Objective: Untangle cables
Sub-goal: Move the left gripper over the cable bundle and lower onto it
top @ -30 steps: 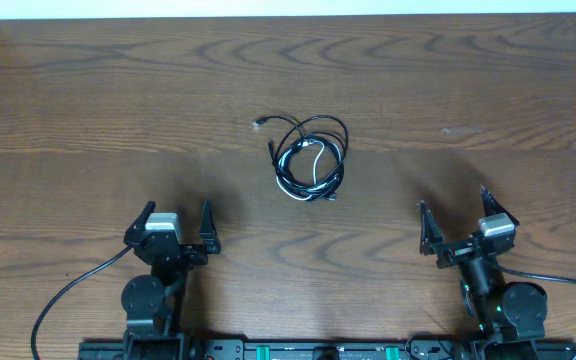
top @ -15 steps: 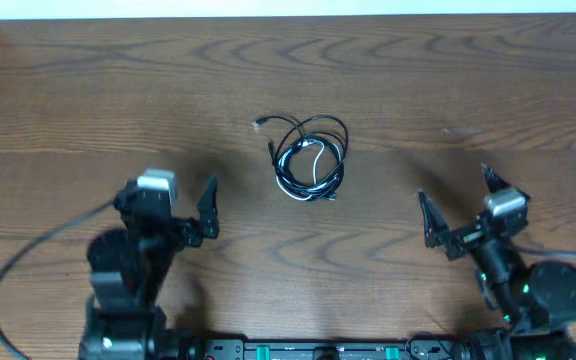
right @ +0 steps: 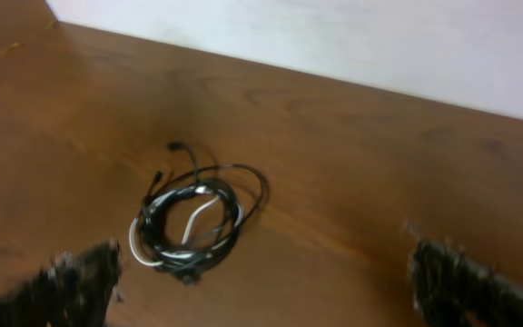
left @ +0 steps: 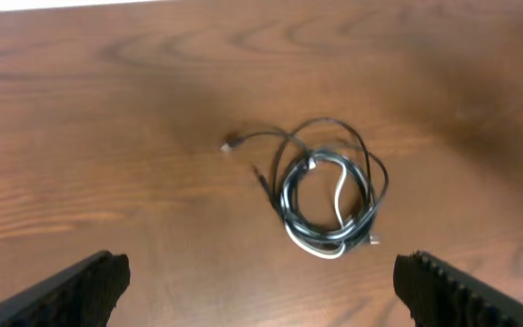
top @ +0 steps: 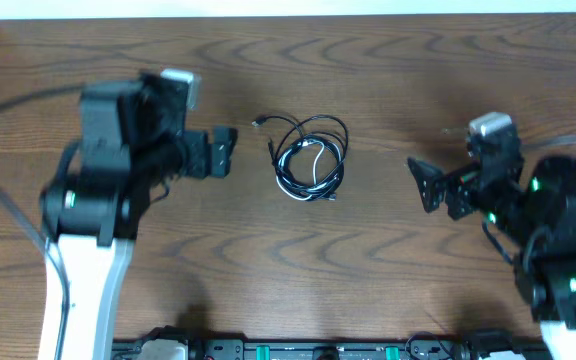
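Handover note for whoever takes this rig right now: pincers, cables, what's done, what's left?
Left pincer: open, empty, clear of the cables.
Right pincer: open, empty, also clear of them.
Cables: one coiled tangle on the table, between the arms, with the white cable looped inside the black cables.
Done: nothing separated.
Left: grasp the tangle and pull white and black apart.

Even light; blurred wrist views
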`<act>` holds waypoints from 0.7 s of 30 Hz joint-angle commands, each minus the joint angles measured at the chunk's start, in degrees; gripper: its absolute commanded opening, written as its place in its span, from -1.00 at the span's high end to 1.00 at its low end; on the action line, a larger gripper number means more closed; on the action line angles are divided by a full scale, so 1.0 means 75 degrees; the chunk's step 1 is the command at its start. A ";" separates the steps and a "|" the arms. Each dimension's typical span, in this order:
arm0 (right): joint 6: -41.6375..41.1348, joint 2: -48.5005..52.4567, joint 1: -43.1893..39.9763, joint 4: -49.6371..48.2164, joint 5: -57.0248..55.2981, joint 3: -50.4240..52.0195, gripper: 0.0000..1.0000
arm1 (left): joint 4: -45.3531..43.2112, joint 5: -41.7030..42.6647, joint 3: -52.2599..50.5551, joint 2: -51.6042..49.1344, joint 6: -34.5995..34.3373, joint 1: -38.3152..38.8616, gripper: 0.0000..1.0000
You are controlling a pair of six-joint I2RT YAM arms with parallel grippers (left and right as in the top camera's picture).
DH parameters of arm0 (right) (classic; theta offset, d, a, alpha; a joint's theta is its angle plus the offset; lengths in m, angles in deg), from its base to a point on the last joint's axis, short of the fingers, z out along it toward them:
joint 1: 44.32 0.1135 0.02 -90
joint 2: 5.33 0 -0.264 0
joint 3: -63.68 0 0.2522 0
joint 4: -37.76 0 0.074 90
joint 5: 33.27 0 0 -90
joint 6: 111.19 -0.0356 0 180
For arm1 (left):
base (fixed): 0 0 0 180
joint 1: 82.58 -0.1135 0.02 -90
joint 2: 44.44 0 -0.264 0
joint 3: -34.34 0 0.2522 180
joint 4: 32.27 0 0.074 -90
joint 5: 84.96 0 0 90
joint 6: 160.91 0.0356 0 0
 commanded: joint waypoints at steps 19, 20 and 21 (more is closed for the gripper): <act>0.0233 0.3657 -0.0764 0.1568 0.2264 -0.2130 -0.84 | 0.0662 0.0796 0.1393 -0.3576 -0.1547 0.0729 -0.64; -0.0070 0.3669 -0.0764 0.1591 0.1743 -0.2130 -0.84 | 0.0659 0.0761 0.1393 -0.3739 -0.1550 0.0816 -0.54; -0.0449 0.3684 -0.0764 0.1652 0.1186 -0.2127 -0.85 | 0.0653 0.0624 0.1393 -0.3923 -0.1676 0.0933 -0.52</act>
